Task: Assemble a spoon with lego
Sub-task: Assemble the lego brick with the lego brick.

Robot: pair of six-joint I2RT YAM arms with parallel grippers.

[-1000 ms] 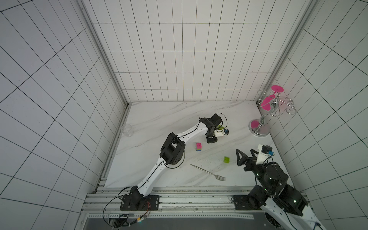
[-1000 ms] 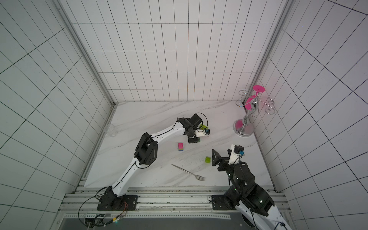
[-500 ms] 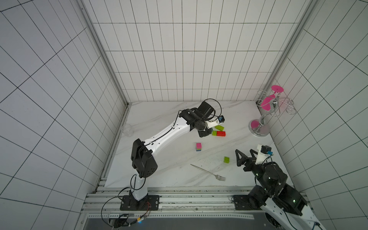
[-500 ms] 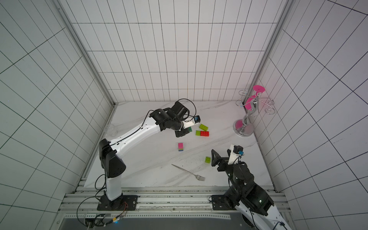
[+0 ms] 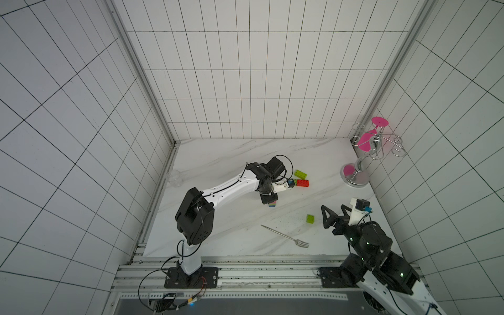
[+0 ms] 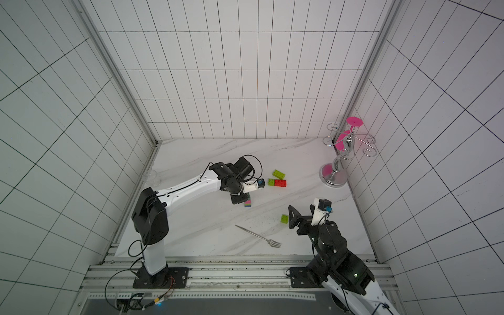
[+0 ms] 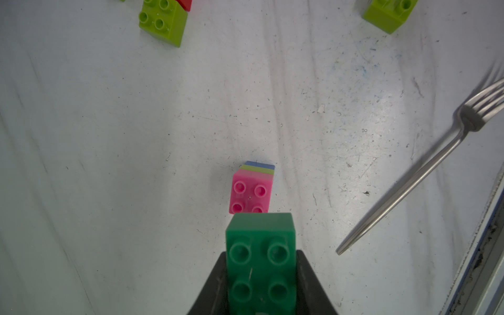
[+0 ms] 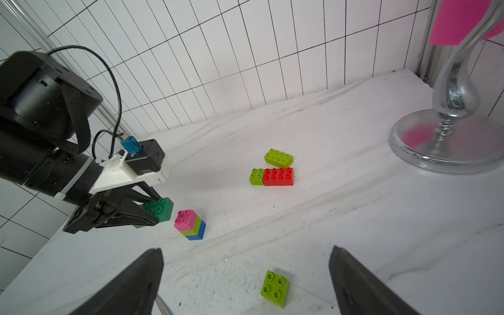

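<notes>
My left gripper [image 5: 268,200] [image 7: 261,253] is shut on a dark green eight-stud lego brick [image 7: 261,261] [image 8: 159,208]. It holds the brick just beside and a little above a small pink, lime and blue stack [image 5: 272,204] [image 6: 248,203] [image 7: 251,193] [image 8: 190,223], the start of the spoon, standing mid-table. Brick and stack are apart. Further back lie a lime long brick [image 5: 300,173] [image 8: 278,158] and a red brick [image 5: 302,183] [image 8: 278,176] joined to a lime square [image 8: 256,176]. A loose lime square [image 5: 310,218] [image 8: 274,288] lies in front of my right gripper [image 5: 334,215] [image 8: 246,248], which is open and empty.
A metal fork [image 5: 285,236] [image 7: 425,174] lies near the front edge of the table. A chrome stand with pink discs [image 5: 357,174] stands at the back right by the wall. A clear glass [image 5: 174,177] sits at the left edge.
My left arm lifted away from the lime and red bricks at the back and came down towards the front, bringing the dark green brick beside the pink stack. The right arm has not moved.
</notes>
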